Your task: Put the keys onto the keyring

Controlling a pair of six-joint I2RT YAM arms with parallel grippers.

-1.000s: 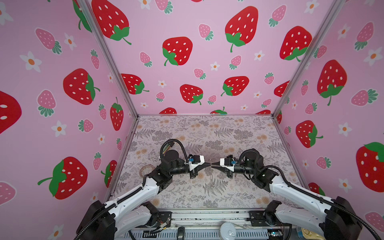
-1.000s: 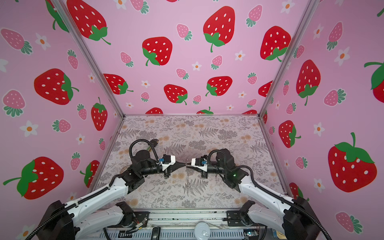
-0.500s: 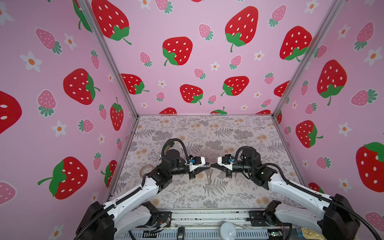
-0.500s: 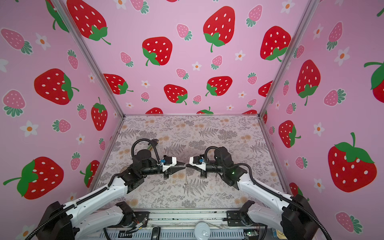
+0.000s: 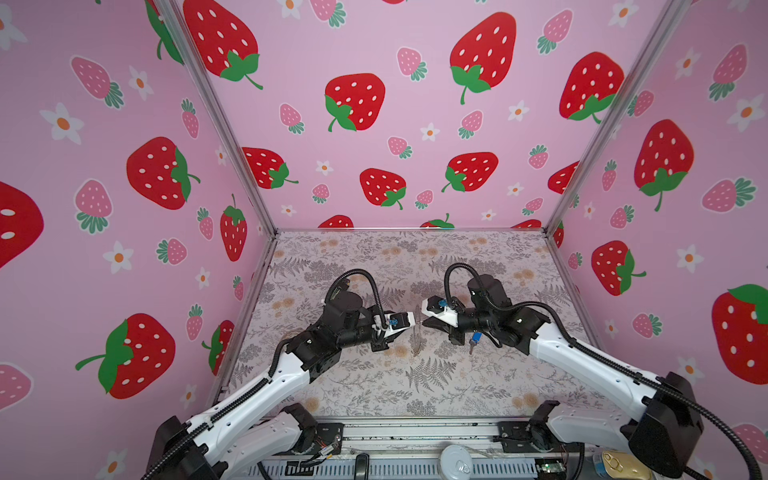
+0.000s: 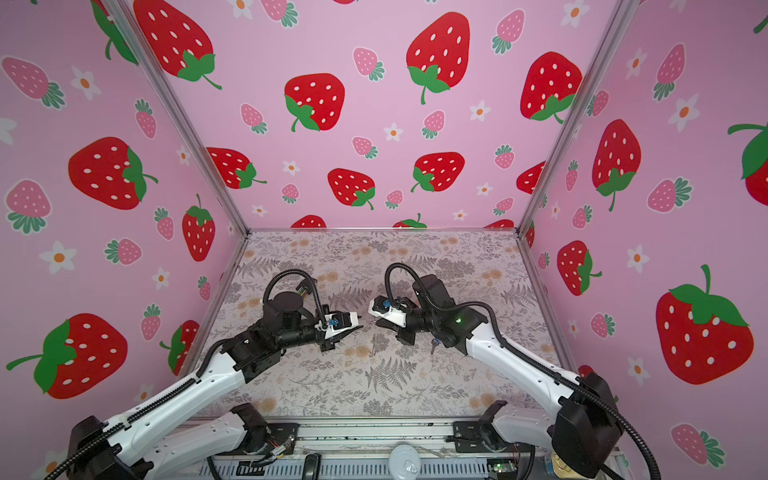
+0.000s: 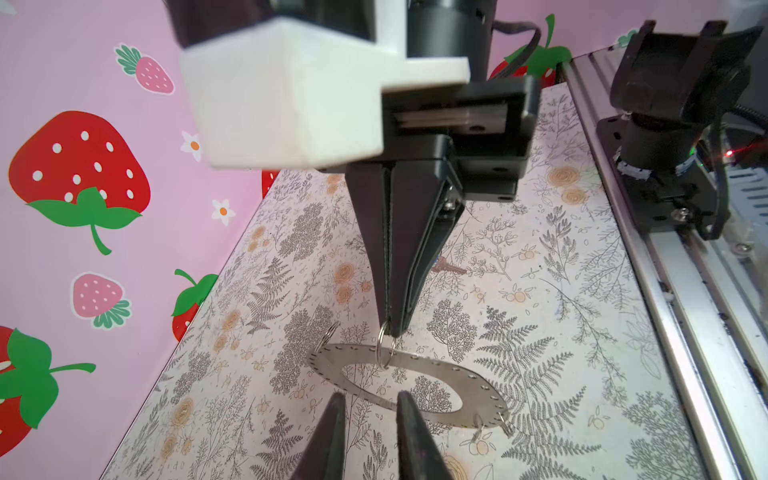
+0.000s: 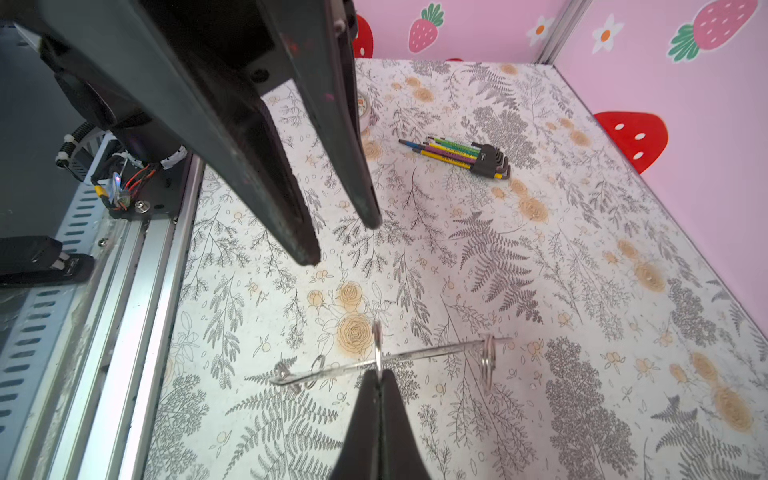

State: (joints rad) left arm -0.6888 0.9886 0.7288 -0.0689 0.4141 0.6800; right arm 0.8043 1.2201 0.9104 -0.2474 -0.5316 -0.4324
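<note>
Bare mat (image 7: pixel 540 332) around keyring (image 7: pixel 482 395)

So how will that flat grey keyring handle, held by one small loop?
The keyring looks like thin sheet metal, a sliver edge-on in the right wrist view, so probably stiff and light. Pinched only by a small wire loop in the right gripper, it will likely swing or pivot if nudged.

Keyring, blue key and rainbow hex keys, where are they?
keyring (image 7: pixel 478 395): left wrist view, on its flat grey band.
key (image 5: pixel 476 337): in a top view, on its blue head.
hex keys (image 8: pixel 451 151): right wrist view, on the coloured shafts.
</note>
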